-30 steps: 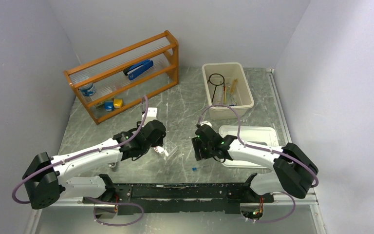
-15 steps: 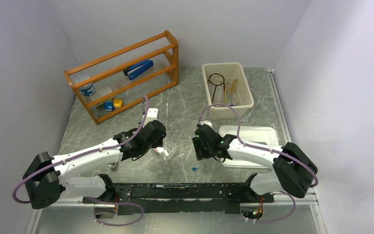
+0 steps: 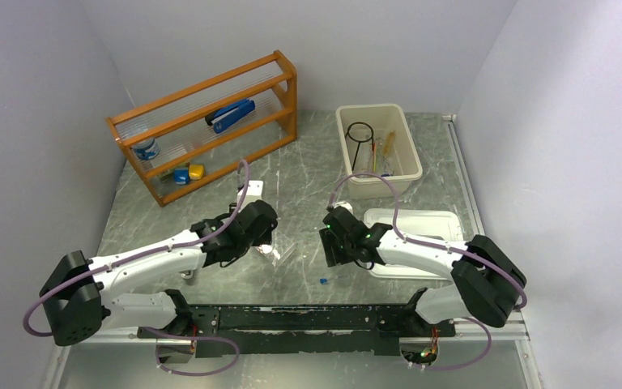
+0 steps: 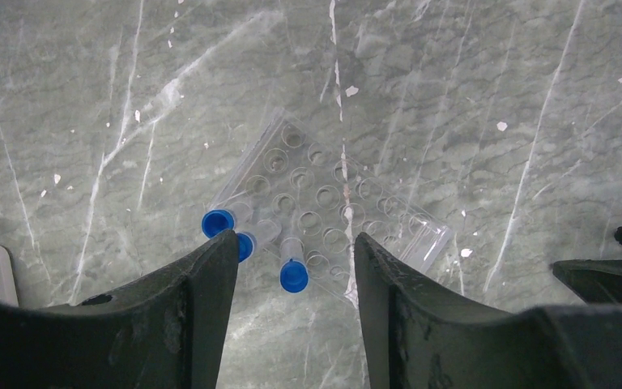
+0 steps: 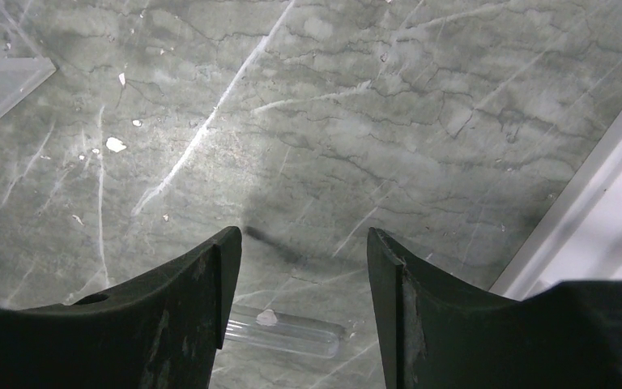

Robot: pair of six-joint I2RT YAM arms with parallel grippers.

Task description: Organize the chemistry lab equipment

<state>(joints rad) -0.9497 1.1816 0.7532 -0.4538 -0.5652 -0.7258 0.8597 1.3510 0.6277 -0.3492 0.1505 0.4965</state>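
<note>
Landmark: I take the clear plastic tube rack (image 4: 332,203) as my reference. It lies flat and askew on the grey marbled table (image 3: 308,170), round wells up.
Tubes: three clear blue-capped tubes (image 4: 294,274) stand upright in the rack's wells by the corner nearest my left wrist camera, all three in a row along the same edge.
Left gripper (image 4: 296,239): it hangs over that corner with its fingers spread, pinching nothing.
Right gripper (image 5: 304,235): it is right of the rack and apart from it. Its fingers are spread above a loose clear tube (image 5: 291,331) lying on the table.
Beige bin (image 3: 348,121): it sits behind and right of the rack, well apart, holding the black wire ring stand (image 3: 360,134) and thin rods (image 3: 386,150).
Wooden shelf (image 3: 283,89): it stands behind and left of the rack, with the blue stapler (image 3: 232,115) on its upper level.
Writing: the small blue-and-white jar (image 3: 146,148) on the shelf has print too small for me to read.
</note>
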